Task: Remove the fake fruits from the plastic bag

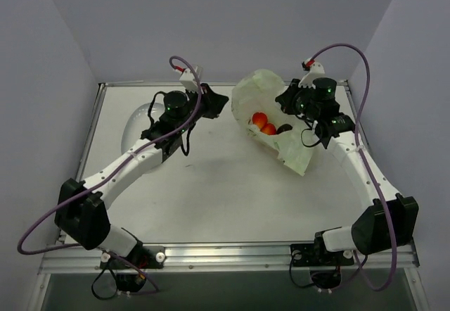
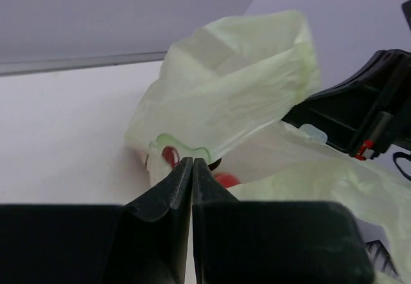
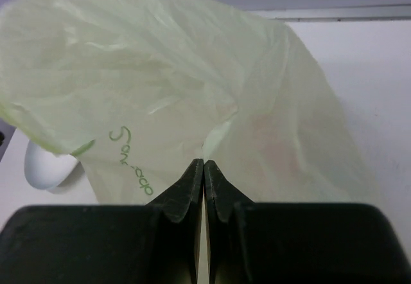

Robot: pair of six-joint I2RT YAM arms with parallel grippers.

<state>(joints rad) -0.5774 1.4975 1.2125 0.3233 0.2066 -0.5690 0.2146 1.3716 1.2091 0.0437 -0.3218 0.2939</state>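
We are looking at the table (image 1: 211,184), where the plastic bag (image 1: 264,86) is lying at the far right with its mouth facing left. The right gripper (image 3: 203,163) is pressing its jaws fully together on a fold of the bag. The left gripper (image 2: 192,162) is holding its jaws closed at the bag's rim; we cannot tell whether film is caught there. The fake fruits (image 1: 264,122) are lying inside the bag, near its mouth.

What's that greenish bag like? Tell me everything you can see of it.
The bag is thin, pale green, see-through plastic, crumpled, with green lettering. It lies on the table, one side pulled up, mouth open leftward showing red fruits inside. The right fingers look shut on its film; the left fingers are shut at its rim.
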